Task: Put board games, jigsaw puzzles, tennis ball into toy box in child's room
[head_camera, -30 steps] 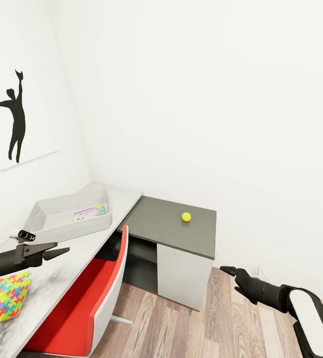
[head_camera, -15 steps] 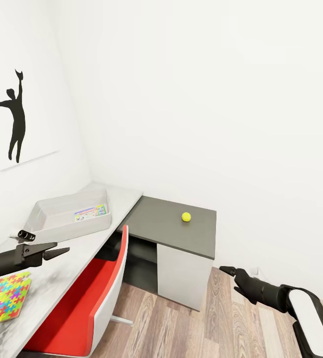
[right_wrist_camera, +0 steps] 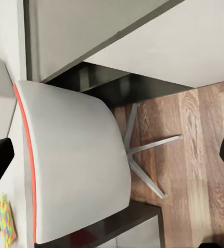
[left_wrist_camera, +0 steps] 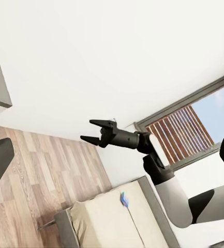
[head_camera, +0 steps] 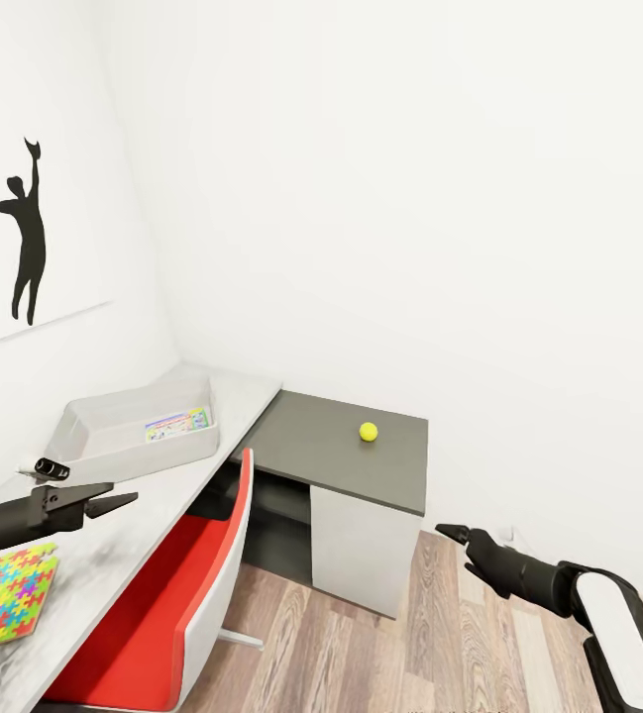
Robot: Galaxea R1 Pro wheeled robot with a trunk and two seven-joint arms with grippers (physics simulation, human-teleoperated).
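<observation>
2 claws hang open and empty: left claw (head_camera: pixel 113 502) over the pale grey desk (head_camera: pixel 143 515), right claw (head_camera: pixel 457 538) above the floor. Small yellow-green tennis ball (head_camera: pixel 368 431) sits alone on the dark section; a clumsy touch could roll it off.

tennis ball (head_camera: pixel 368 431) on table (head_camera: pixel 341 456), board game (head_camera: pixel 176 423) in toy box (head_camera: pixel 113 446)

Bright, even render light; soft shadows; sharp, no glare.
</observation>
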